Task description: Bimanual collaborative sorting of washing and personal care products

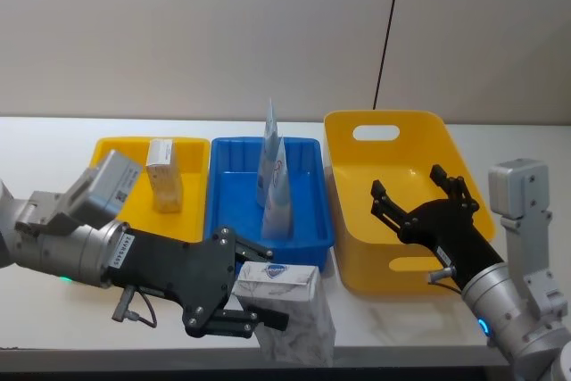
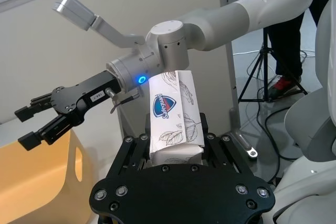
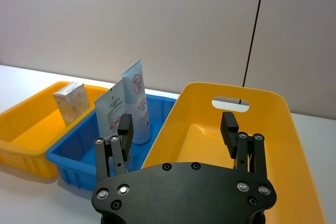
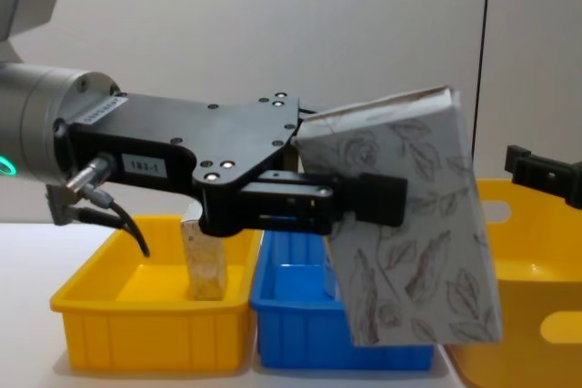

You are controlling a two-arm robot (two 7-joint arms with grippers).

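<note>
Handover pose, I judge: left hand [image 1: 266, 290] pinches rose-printed pack [image 1: 299, 327] aloft; right hand [image 1: 408, 183], at three o'clock, hangs spread.

Blue bin [image 1: 232, 207] and large yellow bin [image 1: 393, 162] look glossy plastic; rose-printed pack [image 4: 418, 252] smooth; left tool [image 1: 266, 287] matt black.

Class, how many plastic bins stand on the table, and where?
3: a shallow yellow bin at left, a blue bin in the middle, a taller yellow bin at right.
</note>
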